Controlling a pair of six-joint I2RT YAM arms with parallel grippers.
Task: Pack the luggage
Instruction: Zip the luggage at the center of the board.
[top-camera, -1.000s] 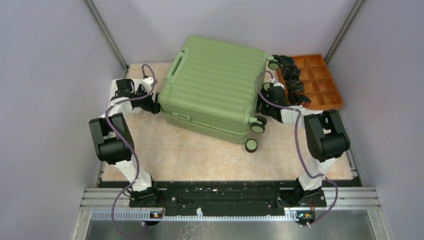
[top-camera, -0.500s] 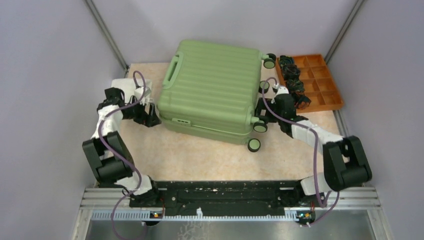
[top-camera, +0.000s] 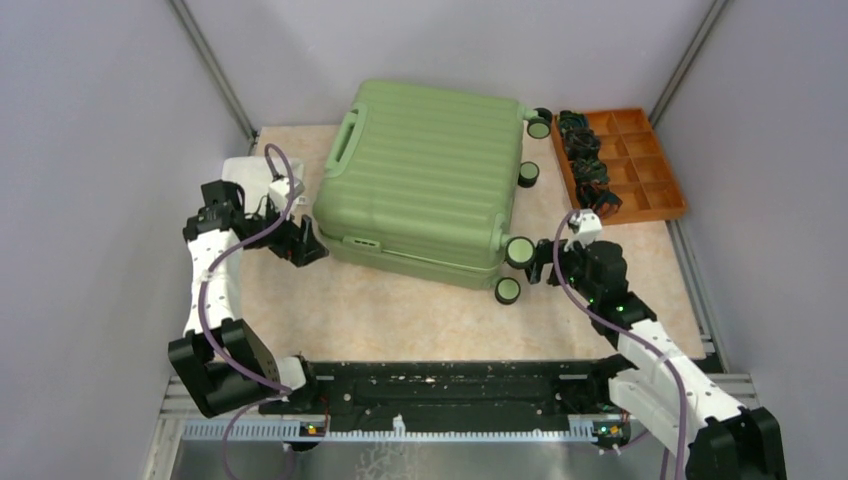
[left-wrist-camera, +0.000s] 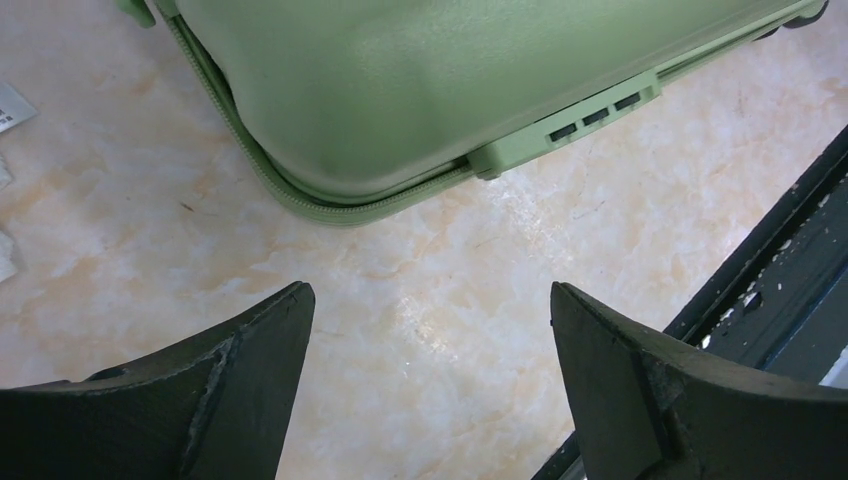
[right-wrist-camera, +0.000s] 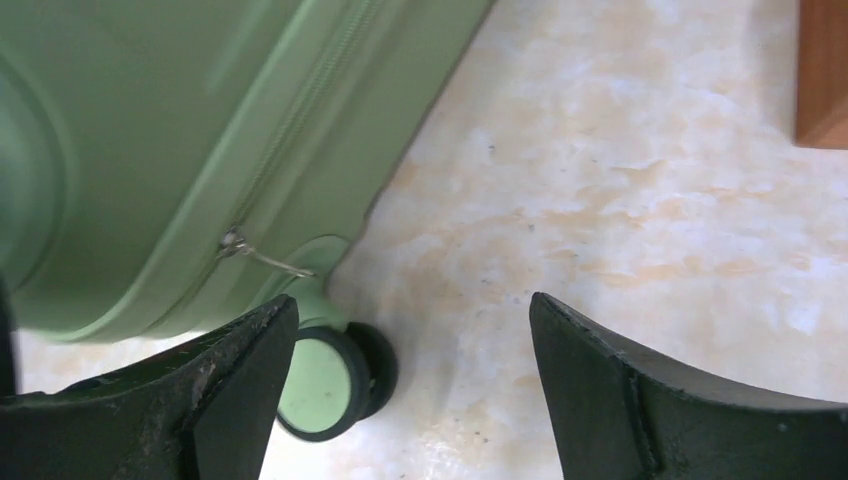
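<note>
Luggage (top-camera: 425, 180) lies flat and closed on the table (top-camera: 390, 312), toward its far side, wheels pointing to the right, beside the orange tray (top-camera: 655, 165). Left gripper (left-wrist-camera: 430, 300) stands near the luggage's near-left corner, jaws wide apart, nothing between them, clear of the shell. Right gripper (right-wrist-camera: 412, 300) sits just beside a near-right wheel (right-wrist-camera: 325, 385), jaws likewise wide and empty. Zipper pull (right-wrist-camera: 262, 258) hangs on the closed seam above that wheel.
</note>
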